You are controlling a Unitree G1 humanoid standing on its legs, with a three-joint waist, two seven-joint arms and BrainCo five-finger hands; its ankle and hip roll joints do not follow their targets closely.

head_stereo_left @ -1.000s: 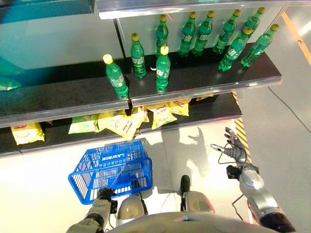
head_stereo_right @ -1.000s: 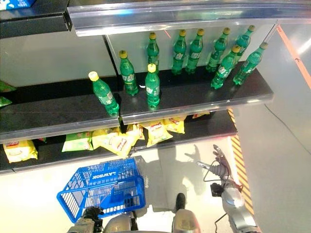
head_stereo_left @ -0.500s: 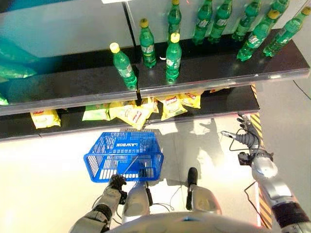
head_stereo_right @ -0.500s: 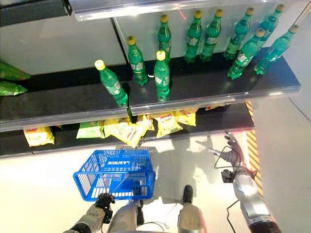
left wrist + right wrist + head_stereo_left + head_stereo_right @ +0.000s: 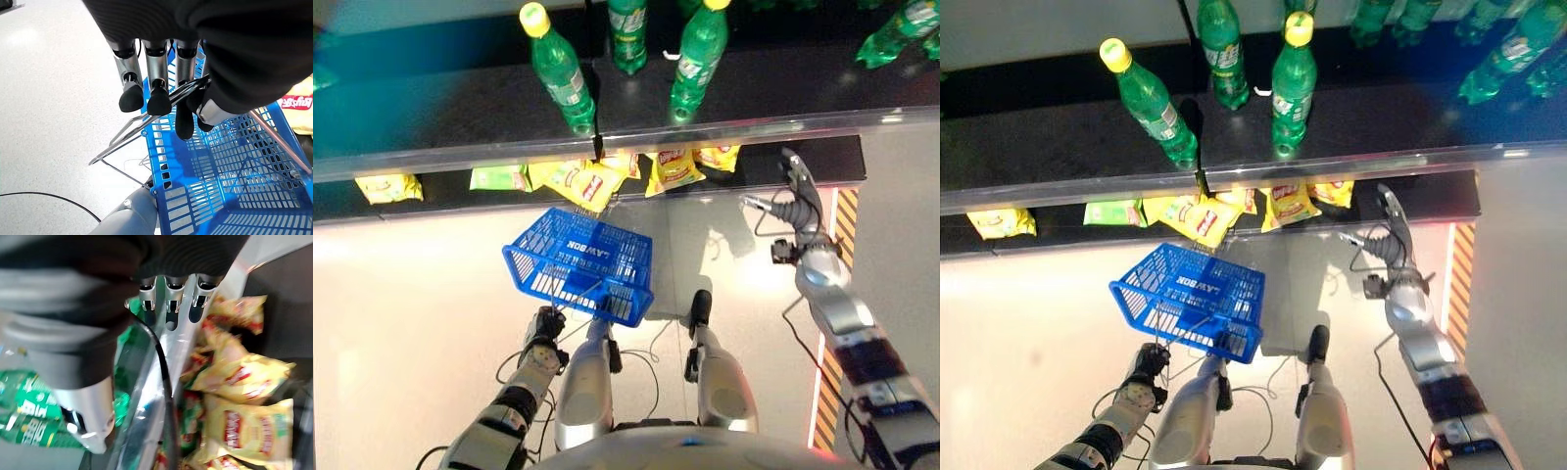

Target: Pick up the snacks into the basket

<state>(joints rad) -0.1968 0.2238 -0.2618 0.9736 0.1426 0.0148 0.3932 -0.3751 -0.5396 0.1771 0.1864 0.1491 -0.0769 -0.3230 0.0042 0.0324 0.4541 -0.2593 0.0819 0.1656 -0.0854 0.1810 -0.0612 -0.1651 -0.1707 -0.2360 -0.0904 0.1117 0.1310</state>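
left hand (image 5: 546, 326) curled round blue basket (image 5: 579, 264) handle, right hand (image 5: 792, 204) fingers straight, near yellow snacks (image 5: 674, 167) on lower shelf (image 5: 803, 164)

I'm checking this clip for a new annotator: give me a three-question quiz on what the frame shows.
1. True or false: the left hand has its fingers curled round the wire handle of the blue basket.
2. Where do the yellow snack bags lie? A) in the basket B) on the lower shelf, under the green bottles C) on the floor
3. Fill in: the right hand, fingers straight, reaches toward the ____ shelf and holds nothing.

Key: 1 true; 2 B; 3 lower.
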